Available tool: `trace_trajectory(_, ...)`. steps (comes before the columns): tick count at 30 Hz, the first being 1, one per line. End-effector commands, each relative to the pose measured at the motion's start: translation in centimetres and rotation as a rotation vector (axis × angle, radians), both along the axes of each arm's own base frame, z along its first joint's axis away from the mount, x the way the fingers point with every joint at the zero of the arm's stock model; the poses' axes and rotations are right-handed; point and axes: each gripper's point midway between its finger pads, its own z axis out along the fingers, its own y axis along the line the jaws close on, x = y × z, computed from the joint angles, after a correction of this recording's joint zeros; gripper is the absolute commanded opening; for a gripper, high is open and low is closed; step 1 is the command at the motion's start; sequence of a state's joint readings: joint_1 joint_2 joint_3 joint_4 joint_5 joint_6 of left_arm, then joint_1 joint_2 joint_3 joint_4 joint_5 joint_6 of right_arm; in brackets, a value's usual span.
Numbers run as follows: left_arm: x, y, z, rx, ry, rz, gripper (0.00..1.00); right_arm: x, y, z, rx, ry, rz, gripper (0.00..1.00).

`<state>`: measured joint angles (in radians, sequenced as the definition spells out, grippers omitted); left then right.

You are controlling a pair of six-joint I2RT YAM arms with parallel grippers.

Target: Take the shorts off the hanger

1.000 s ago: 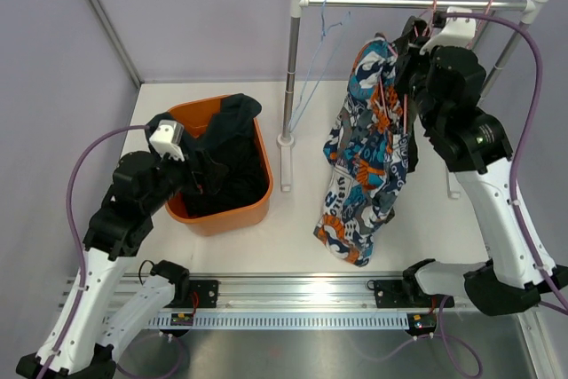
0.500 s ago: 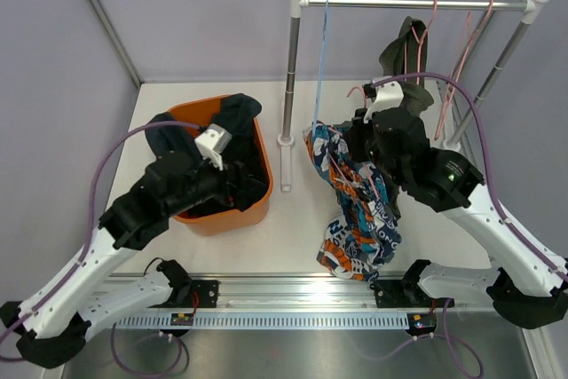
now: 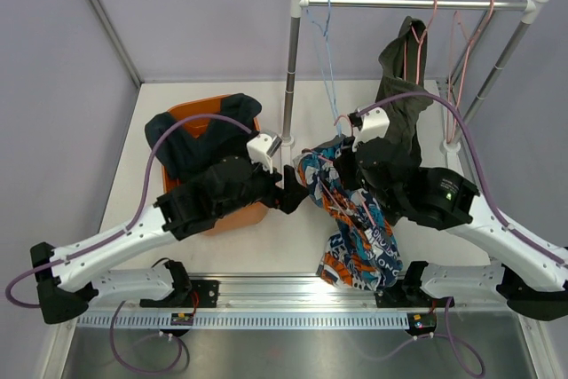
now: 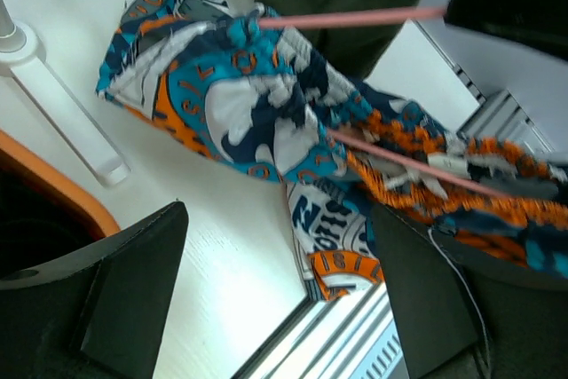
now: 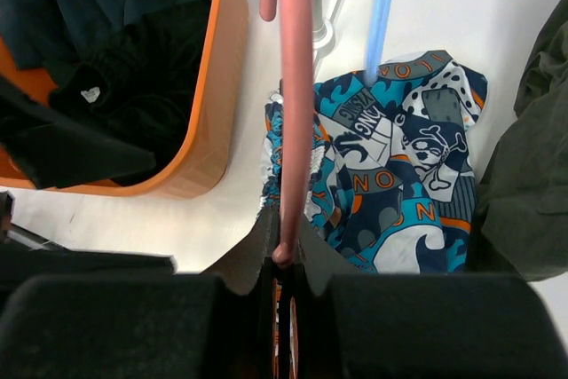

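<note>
White tabletop [image 3: 222,95] is carrying an orange plastic tub [image 3: 202,102] of dark shorts [image 3: 191,144] at left. Beside it, the left gripper [image 3: 295,191] is holding its jaws apart, facing blue-white-orange patterned shorts [image 3: 355,228] draped on a thin pink wire hanger [image 5: 295,86] — the right gripper [image 5: 282,259] is clamping that wire. Risk: fingers pinching wire along with cloth, dragging the hanger loose.

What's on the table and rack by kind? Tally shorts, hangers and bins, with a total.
Shorts: 4 - patterned shorts, olive shorts, navy shorts, black shorts
Hangers: 4 - held pink hanger, two pink rack hangers, blue hanger
Bins: 1 - orange bin
Total: 9
</note>
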<state>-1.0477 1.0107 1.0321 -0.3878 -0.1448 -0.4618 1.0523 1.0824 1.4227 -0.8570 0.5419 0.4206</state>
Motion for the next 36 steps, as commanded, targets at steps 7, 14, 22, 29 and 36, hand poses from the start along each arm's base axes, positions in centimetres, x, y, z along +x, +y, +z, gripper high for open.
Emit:
trace_trajectory(7,4.6,-3.6,2.1,-0.118,-0.05,0.176,0.86,-0.4,-0.7,1.0,0.015,-0.036,-0.07,0.0)
trace_trajectory(14,5.2,-5.6,2.2,-0.133,-0.043,0.156,0.85,-0.3,-0.6,0.5,-0.008,-0.035,-0.084,0.0)
trace_trajectory(22,5.4,-6.7,0.9,-0.1,-0.022,0.137,0.83,-0.1,-0.3,0.6,-0.016,-0.045,-0.082,0.0)
trace_trajectory(29,5.8,-7.3,-1.2,-0.053,0.008,0.15,0.69,0.1,-0.3,1.3,-0.01,-0.062,-0.086,0.0)
trace_trajectory(36,6.2,-7.2,-1.9,-0.025,0.002,0.16,0.4,0.2,-0.2,1.3,-0.021,-0.061,-0.085,0.0)
